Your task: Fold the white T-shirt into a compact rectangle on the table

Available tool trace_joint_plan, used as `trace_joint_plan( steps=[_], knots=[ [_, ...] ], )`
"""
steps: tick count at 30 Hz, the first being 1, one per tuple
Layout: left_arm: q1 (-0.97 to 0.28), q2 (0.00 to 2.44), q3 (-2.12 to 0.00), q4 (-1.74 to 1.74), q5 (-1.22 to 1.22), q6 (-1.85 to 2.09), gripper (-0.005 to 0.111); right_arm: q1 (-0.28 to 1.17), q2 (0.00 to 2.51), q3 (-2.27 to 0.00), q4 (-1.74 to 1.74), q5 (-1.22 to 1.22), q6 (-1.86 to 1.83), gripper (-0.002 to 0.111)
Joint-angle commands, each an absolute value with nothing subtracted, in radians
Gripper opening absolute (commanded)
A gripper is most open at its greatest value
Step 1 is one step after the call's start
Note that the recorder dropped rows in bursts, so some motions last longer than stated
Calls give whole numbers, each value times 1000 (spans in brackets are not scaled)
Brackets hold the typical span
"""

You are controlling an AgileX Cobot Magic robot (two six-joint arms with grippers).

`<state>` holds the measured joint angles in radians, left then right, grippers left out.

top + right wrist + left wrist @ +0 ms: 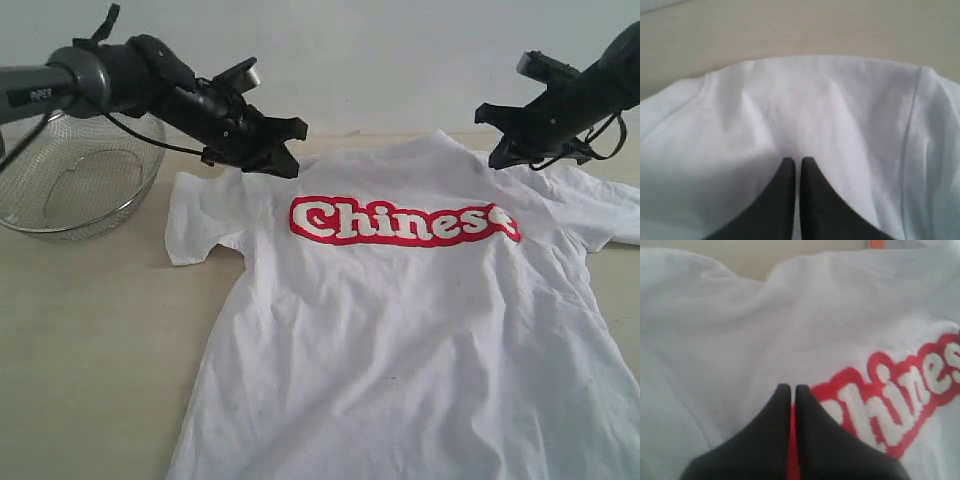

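The white T-shirt [400, 330] lies spread on the table [90, 340], front up, with the red band [400, 222] lettered "Chinese" across the chest. My left gripper [286, 165] hovers over the shirt's left shoulder, jaws shut. In the left wrist view the gripper [789, 388] stands just above the T-shirt [740, 340], at the start of the red band [900, 405], with no cloth between the tips. My right gripper [498, 158] is over the right shoulder, also shut. The right wrist view shows this gripper [797, 160] above the T-shirt's [815, 110] plain white cloth near its edge.
A wire-mesh metal bowl [75, 180] stands at the back left, under the left arm. Bare table lies left of the shirt and behind it [790, 30]. The shirt's hem and right sleeve run out of the exterior view.
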<state>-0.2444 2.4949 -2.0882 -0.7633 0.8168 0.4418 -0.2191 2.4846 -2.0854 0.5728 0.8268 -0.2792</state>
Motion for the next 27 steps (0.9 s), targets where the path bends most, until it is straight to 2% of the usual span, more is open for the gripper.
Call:
trace_joint_plan(
  steps=[1, 7, 27],
  knots=[
    [-227, 2612, -2248, -735, 856, 393, 4, -226, 2568, -2192, 562, 848, -279, 0],
    [-220, 2734, -2378, -629, 858, 310, 4, -226, 2585, -2199, 420, 817, -261, 0],
    [-170, 2745, -2378, -629, 717, 310, 4, -230, 2630, -2257, 329, 774, -173, 0]
  ],
)
